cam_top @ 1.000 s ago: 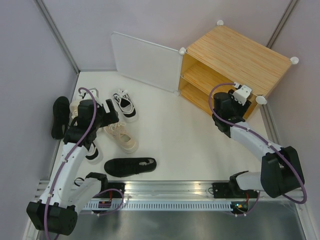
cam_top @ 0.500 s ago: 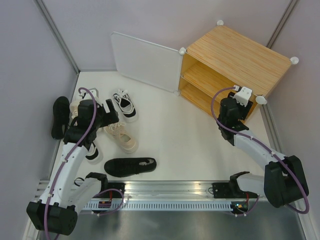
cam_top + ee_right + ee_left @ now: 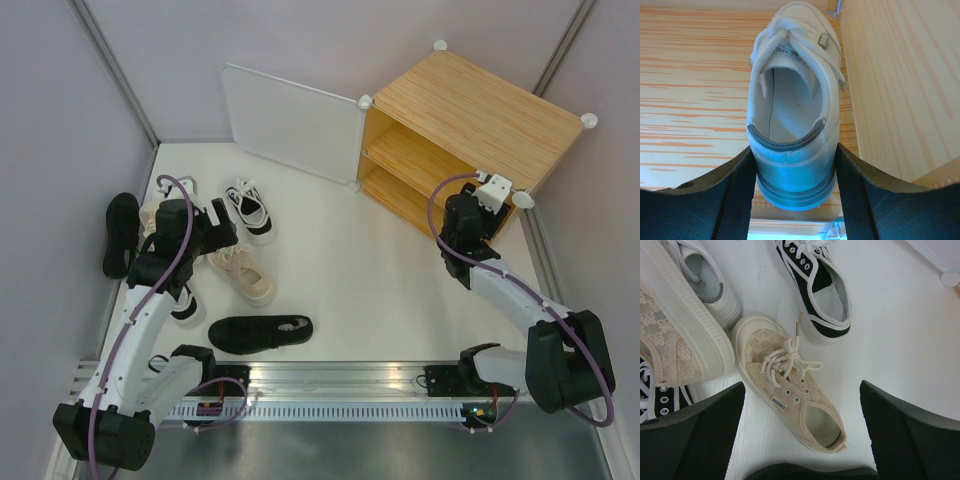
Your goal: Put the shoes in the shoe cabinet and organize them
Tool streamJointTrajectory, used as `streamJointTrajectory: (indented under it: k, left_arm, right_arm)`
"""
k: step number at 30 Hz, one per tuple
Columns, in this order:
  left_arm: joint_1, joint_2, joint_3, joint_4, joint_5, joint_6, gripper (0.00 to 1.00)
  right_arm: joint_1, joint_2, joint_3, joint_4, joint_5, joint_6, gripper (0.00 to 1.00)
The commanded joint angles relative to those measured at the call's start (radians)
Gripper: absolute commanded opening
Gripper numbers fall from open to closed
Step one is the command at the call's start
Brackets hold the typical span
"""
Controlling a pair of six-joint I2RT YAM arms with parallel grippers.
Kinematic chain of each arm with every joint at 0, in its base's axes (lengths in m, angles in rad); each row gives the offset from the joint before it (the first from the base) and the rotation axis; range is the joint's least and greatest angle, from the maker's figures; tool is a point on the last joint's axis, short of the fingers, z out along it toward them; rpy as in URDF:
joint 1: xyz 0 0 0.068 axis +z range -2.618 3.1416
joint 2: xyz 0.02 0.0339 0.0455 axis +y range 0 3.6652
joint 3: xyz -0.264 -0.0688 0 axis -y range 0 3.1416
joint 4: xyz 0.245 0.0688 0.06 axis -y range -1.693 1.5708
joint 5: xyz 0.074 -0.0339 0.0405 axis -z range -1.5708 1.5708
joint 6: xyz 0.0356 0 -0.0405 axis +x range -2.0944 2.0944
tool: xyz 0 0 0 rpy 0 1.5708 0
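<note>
Right wrist, right fingers (image 3: 705, 200) gripping white sneaker (image 3: 792, 115), inside shoe cabinet (image 3: 900, 75)

shoe cabinet (image 3: 470, 100): matt wood-grain | beige shoe (image 3: 790, 390): patterned cloth | white sneaker (image 3: 795, 115): smooth

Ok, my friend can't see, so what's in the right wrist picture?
A white lace-up sneaker is held at its heel by the black right gripper, toe pointing away. Beneath it is a light wood-grain cabinet shelf, with a wooden side wall close on the right.
</note>
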State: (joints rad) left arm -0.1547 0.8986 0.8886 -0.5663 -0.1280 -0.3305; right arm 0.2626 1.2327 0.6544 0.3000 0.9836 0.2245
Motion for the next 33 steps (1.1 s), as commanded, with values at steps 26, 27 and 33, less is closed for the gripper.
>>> streamJointTrajectory:
  k: [26,27,33]
  left_arm:
    - [-0.005,0.003,-0.002,0.036,0.002,0.034,0.98]
    - [-0.005,0.003,-0.004,0.036,0.002,0.034,0.98]
    - [-0.005,0.005,-0.004,0.036,0.001,0.034,0.98]
  right_arm:
    - [-0.002,-0.177,0.082,-0.291,-0.152,0.151,0.79]
    - [0.004,-0.183,0.083,-0.297,-0.152,0.159,0.79]
    - [0.018,-0.203,0.12,-0.441,-0.129,0.237,0.74]
